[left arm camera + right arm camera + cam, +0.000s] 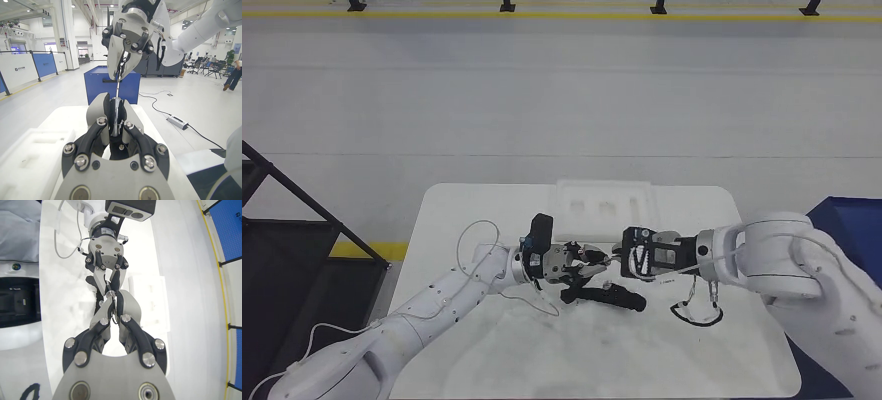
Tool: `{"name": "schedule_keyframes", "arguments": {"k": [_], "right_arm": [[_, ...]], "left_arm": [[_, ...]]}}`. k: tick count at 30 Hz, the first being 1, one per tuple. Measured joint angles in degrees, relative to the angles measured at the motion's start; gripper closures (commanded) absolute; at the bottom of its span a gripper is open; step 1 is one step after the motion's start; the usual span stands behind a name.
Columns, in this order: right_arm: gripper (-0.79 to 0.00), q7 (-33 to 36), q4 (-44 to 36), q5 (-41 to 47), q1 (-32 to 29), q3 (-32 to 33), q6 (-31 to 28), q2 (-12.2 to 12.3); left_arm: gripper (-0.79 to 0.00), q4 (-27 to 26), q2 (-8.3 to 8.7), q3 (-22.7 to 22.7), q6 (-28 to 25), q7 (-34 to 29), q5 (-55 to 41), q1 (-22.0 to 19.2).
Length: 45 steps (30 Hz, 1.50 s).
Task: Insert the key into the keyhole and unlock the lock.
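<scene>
Left wrist view: the left gripper was clamped on the lock, black with a chrome cylinder, over the desk's middle; the right gripper pinched the slim silver key, tip touching the cylinder's end.

Bright, even light throughout. Above the table, ceiling lamps burn out to white spots in the left wrist view. From the top view we see the table washed pale, and the foam tray at its far edge barely separates from it. Hard glints sit on the lock and the key. Beside the table, the yellow floor line bows in the right wrist view: wide-lens bending.
</scene>
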Motion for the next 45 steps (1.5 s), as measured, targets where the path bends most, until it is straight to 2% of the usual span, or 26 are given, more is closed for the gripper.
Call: {"name": "schedule_keyframes", "arguments": {"k": [1,2,3,4,11,23,28,33,34,35,36,42,45], "right_arm": [[-0.157,0.5,0.3,1.8,0.1,-0.1,0.8,0.0],[-0.397,1.0,0.5,3.4,0.3,-0.1,1.4,0.0],[-0.68,1.7,0.7,5.1,0.6,-0.2,2.1,0.0],[-0.785,2.3,0.9,6.1,0.8,-0.3,2.5,0.0],[-0.785,3.7,2.5,10.3,1.6,-0.2,4.6,0.1],[-0.785,1.4,4.5,13.8,-0.2,3.3,5.6,0.8],[-0.785,0.5,5.1,15.0,-1.4,4.7,5.5,1.1],[-0.785,-0.1,5.8,15.7,-2.1,5.3,5.3,1.3],[-0.785,-0.2,5.9,15.9,-2.2,5.3,5.3,1.3],[-0.785,-0.3,6.2,16.0,-2.3,5.3,5.2,1.3],[-0.785,-0.5,6.5,16.2,-2.4,5.2,5.1,1.3],[-0.785,-2.3,10.7,17.6,-2.6,4.8,3.2,1.1],[-0.785,-3.0,13.8,17.5,-2.1,4.0,1.1,1.0]], "left_arm": [[0.0,0.0,-0.01,0.0,0.1,0.1,0.1,0.0],[0.0,0.0,-0.03,0.0,0.1,0.1,0.1,0.0],[0.0,0.0,-0.04,0.0,0.1,0.1,0.2,0.0],[0.0,0.0,-0.05,0.0,0.2,0.2,0.2,0.0],[0.0,0.9,-0.17,0.2,0.4,0.4,0.9,-0.1],[0.0,6.6,-0.83,1.7,0.5,0.5,5.6,-0.3],[0.0,7.7,-1.49,3.6,-1.8,-1.9,8.6,-0.6],[-0.006,9.2,-2.86,6.1,-5.0,-5.0,10.9,-1.2],[-0.209,9.6,-3.14,6.4,-5.4,-5.4,11.3,-1.3],[-0.739,9.9,-3.43,6.8,-5.7,-5.7,11.6,-1.4],[-0.785,10.3,-3.81,7.2,-6.0,-6.0,11.6,-1.4],[-0.785,12.7,-5.44,9.8,-6.1,-6.1,9.3,-2.5],[-0.785,13.6,-5.67,10.5,-6.1,-6.1,7.6,-3.7]]}}
